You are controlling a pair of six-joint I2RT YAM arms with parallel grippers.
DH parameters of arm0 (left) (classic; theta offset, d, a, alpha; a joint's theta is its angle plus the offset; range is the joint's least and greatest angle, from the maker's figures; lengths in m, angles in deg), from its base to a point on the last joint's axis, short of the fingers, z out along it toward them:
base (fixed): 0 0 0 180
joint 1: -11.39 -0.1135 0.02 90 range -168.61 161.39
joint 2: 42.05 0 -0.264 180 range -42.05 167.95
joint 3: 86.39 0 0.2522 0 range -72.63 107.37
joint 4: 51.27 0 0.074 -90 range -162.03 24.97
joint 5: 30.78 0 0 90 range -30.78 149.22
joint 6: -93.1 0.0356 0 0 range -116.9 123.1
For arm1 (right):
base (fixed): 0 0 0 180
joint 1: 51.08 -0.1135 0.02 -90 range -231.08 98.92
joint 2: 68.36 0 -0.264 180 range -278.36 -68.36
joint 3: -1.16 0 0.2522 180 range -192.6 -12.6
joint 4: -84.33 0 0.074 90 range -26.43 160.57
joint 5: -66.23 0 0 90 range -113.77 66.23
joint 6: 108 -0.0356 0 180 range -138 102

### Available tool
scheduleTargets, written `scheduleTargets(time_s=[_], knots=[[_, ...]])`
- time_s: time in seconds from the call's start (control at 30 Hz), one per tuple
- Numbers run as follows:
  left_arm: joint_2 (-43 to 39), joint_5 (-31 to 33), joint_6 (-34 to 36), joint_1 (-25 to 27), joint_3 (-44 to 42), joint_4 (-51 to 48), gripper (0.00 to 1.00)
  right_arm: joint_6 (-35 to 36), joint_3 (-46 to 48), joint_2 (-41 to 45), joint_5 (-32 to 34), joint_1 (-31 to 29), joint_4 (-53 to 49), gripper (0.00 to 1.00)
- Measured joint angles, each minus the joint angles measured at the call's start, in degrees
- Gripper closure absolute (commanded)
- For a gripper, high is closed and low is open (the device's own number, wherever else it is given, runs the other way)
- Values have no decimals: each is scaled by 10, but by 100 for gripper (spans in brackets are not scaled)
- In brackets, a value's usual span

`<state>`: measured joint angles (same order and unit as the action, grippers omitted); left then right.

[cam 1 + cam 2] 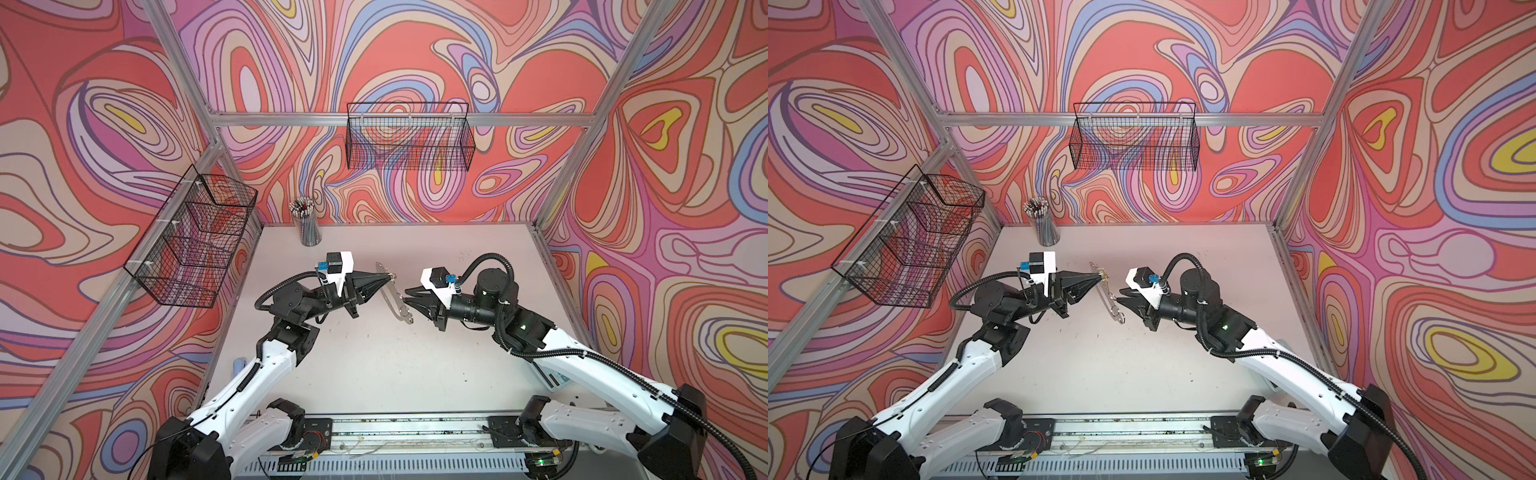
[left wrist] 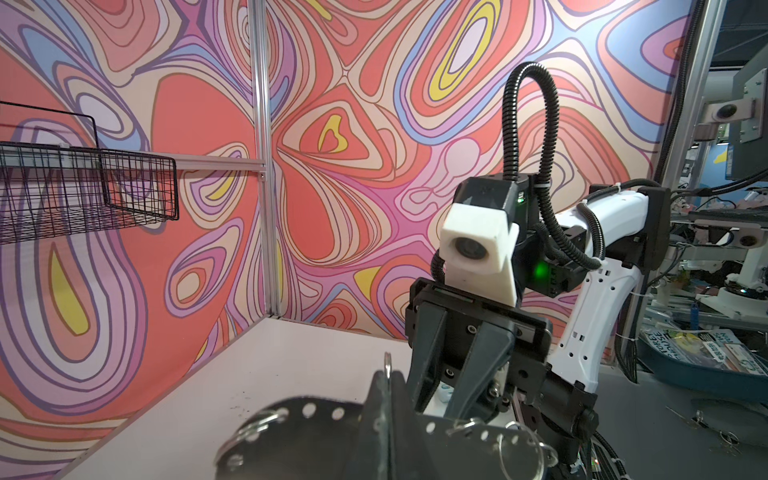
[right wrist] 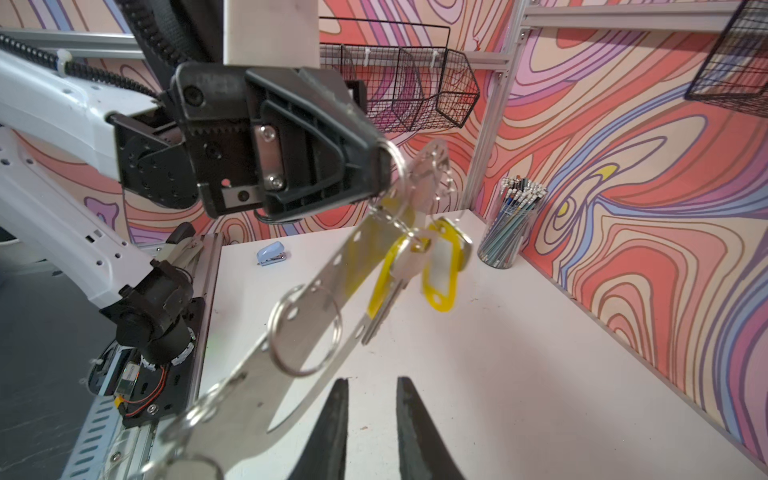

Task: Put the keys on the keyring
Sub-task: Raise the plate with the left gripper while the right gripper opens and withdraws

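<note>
**Keyring (image 1: 397, 305) held aloft**

Above the counter (image 1: 374, 374), the left arm (image 1: 270, 365) and right arm (image 1: 590, 374) reach inward, wrists level. The left tool (image 1: 390, 277) clamps the tilted keyring in the air. The right tool (image 3: 372, 380), jaws slightly apart, points at its lower end, possibly touching. The keys (image 3: 388, 297) dangle from its rings.

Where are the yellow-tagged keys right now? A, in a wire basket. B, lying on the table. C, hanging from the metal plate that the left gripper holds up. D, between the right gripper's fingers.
C: the keys dangle by small rings from the keyring plate, which the left gripper clamps above the table.
</note>
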<state>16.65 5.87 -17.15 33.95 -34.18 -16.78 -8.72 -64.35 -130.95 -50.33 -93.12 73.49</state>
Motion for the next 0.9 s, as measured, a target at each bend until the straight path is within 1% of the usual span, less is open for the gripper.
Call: scheduleTargets(time_s=[0.2, 0.4, 0.53, 0.67, 0.9], knots=[[17, 9, -19, 0, 0, 44, 100, -66, 23, 16, -17, 48, 77, 72], [68, 24, -73, 0, -13, 151, 100, -151, 39, 9, -68, 96, 168, 71], [93, 33, -99, 0, -15, 186, 100, -196, 39, -7, -90, 101, 224, 71], [92, 45, -109, 4, -17, 205, 100, -234, 39, -29, -111, 101, 278, 71], [92, 54, -120, 14, -17, 218, 100, -318, 40, -96, -150, 101, 417, 72]])
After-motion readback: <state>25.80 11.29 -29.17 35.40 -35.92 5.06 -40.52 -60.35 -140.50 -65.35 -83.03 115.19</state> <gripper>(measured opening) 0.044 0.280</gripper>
